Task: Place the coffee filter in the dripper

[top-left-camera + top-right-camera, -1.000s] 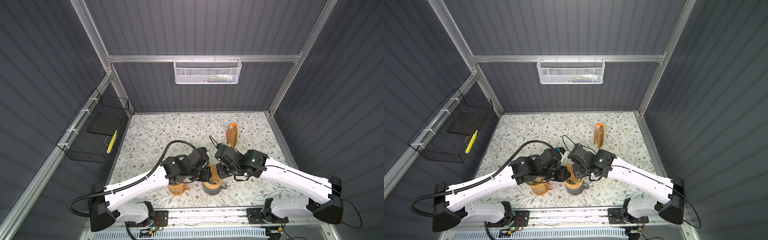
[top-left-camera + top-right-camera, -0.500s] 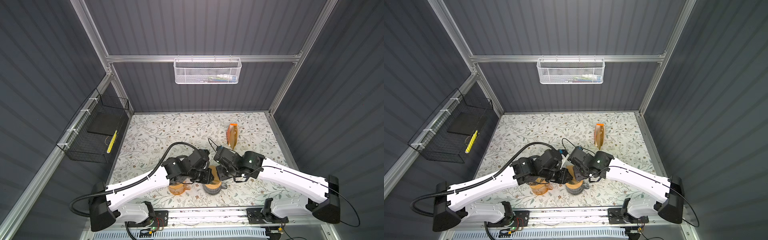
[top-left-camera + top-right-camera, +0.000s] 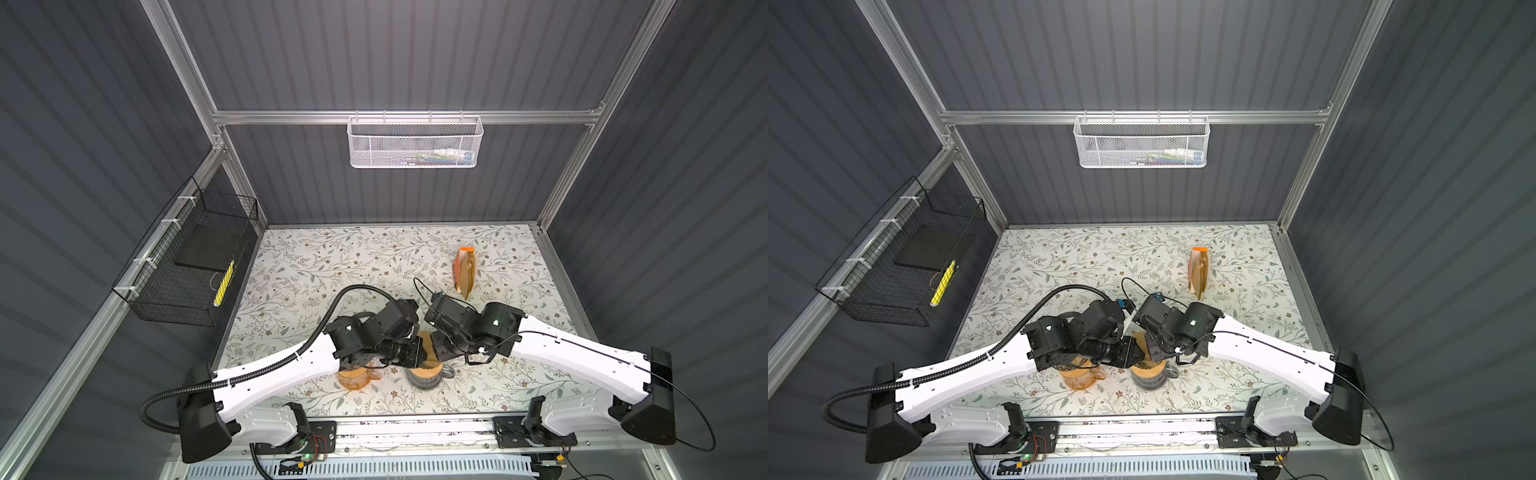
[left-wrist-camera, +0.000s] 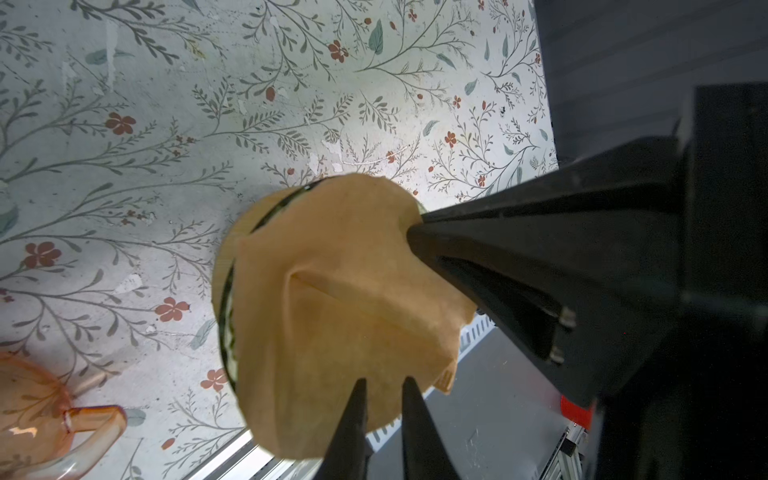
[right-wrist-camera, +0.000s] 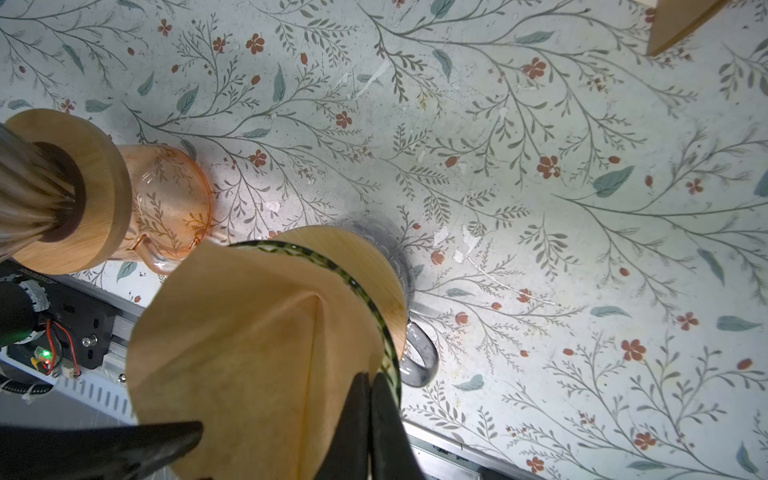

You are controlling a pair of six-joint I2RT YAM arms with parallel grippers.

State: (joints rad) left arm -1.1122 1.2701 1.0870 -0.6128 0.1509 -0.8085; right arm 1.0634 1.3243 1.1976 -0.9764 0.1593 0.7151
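Over the dripper (image 5: pixel 376 311), with your right gripper (image 5: pixel 370 378) pinching the coffee filter (image 5: pixel 249 340), push it down softly so it does not tear.

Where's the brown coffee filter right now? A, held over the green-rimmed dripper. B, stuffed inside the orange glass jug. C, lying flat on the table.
A: the coffee filter is above the dripper, its edge pinched in the fingers of the right gripper.
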